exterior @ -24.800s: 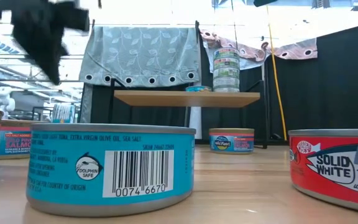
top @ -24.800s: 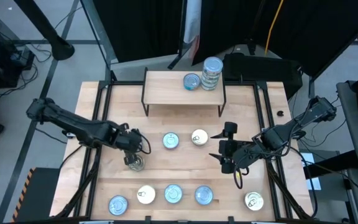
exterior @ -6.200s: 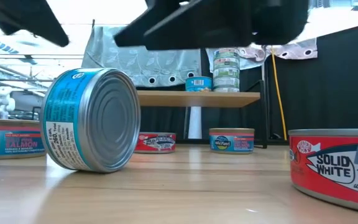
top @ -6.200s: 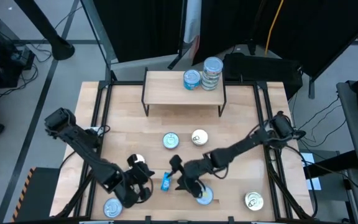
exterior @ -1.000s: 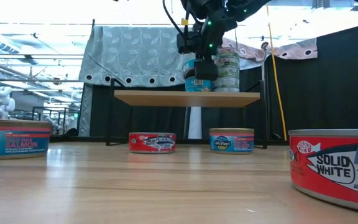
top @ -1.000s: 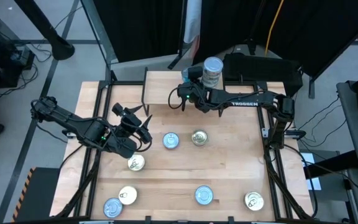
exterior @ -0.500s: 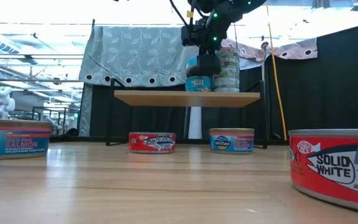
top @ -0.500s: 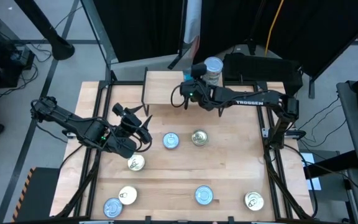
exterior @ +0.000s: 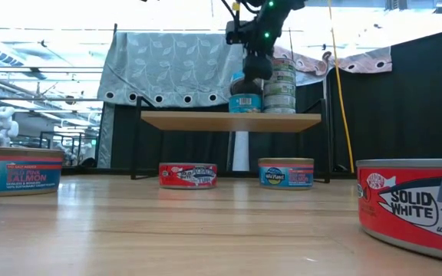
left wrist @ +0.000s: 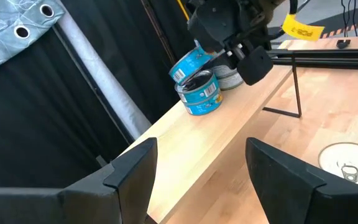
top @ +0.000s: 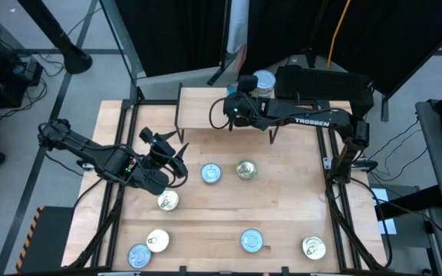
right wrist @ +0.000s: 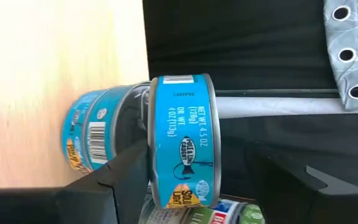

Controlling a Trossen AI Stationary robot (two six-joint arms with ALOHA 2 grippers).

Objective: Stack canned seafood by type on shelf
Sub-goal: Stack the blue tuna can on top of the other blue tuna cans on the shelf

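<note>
Right gripper (left wrist: 241, 53) is open around a tilted blue tin (right wrist: 182, 140) above the tins (left wrist: 201, 93) on the shelf (top: 198, 107). Left gripper (left wrist: 197, 180) hovers mid-table, fingers spread, empty.

Both arms are dark, near-black, built of slim tubular links joined by rounded housings. The right arm (top: 305, 119) carries white "TROSSEN" lettering along its forearm, and a small green light glows near its wrist. Its claw (left wrist: 244, 56) has blocky matte fingers. Thin black cables seem to trail along the left arm (top: 90, 157)
</note>
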